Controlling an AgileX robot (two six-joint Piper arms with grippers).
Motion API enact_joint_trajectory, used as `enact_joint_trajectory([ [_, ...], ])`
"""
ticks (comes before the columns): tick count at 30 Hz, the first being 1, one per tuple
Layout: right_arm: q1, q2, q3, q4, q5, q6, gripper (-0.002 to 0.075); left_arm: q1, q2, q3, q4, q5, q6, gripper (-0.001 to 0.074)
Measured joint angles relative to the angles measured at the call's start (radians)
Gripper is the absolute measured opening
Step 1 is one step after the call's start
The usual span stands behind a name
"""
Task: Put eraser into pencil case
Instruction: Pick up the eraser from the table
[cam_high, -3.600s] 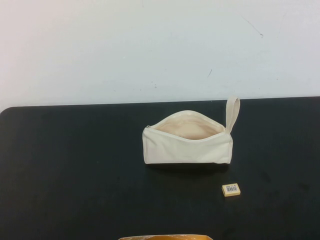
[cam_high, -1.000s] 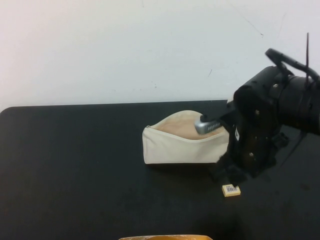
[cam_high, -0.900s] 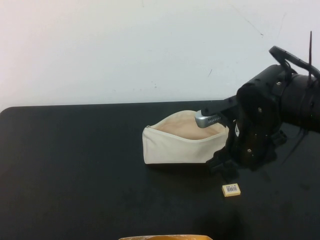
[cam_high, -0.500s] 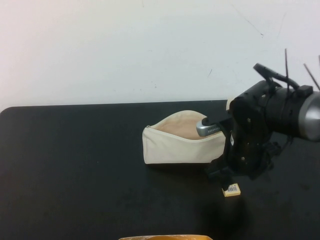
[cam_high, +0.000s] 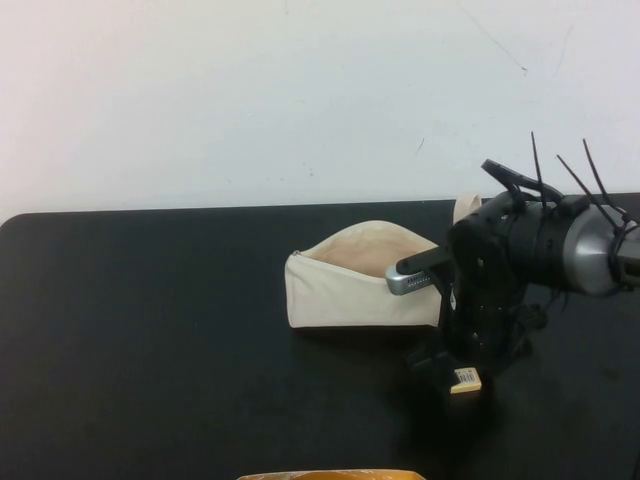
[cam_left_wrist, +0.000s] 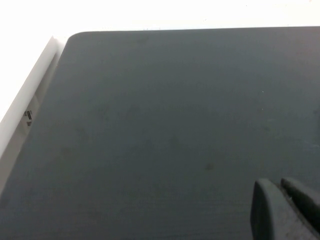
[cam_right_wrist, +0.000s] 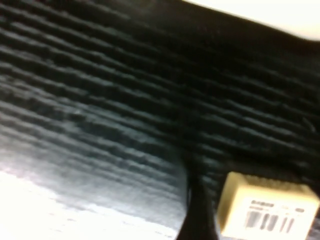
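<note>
Right pincer (cam_high: 447, 368) hovers just over the eraser (cam_high: 465, 379) lying flat on the table (cam_high: 150, 330) near the pencil case (cam_high: 360, 285), spread unclear; left pincer (cam_left_wrist: 285, 210) parked, together.

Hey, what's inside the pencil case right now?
Only pale lining shows through the open mouth of the pencil case; its bottom and right end are hidden. The eraser lies outside, under the right hand. The left hand is parked elsewhere.
</note>
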Motion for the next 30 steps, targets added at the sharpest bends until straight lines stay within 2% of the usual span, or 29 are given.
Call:
enact_joint_trajectory([
  [7, -0.015, 0.006, 0.0, 0.016, -0.002, -0.047, 0.0503, 0.0, 0.0, 0.0, 0.0, 0.0, 0.0, -0.0001],
  [13, -0.017, 0.006, 0.0, 0.079, -0.002, -0.12, 0.034, 0.0, 0.0, 0.0, 0.0, 0.0, 0.0, -0.0001],
  [15, -0.017, 0.006, -0.002, 0.085, -0.003, -0.122, 0.0312, 0.0, 0.0, 0.0, 0.0, 0.0, 0.0, -0.0001],
  [22, -0.017, -0.014, -0.004, 0.086, 0.073, -0.147, 0.0313, 0.0, 0.0, 0.0, 0.0, 0.0, 0.0, -0.0001],
  [30, -0.007, -0.267, -0.004, 0.093, 0.075, -0.171, 0.0313, 0.0, 0.0, 0.0, 0.0, 0.0, 0.0, -0.0001],
])
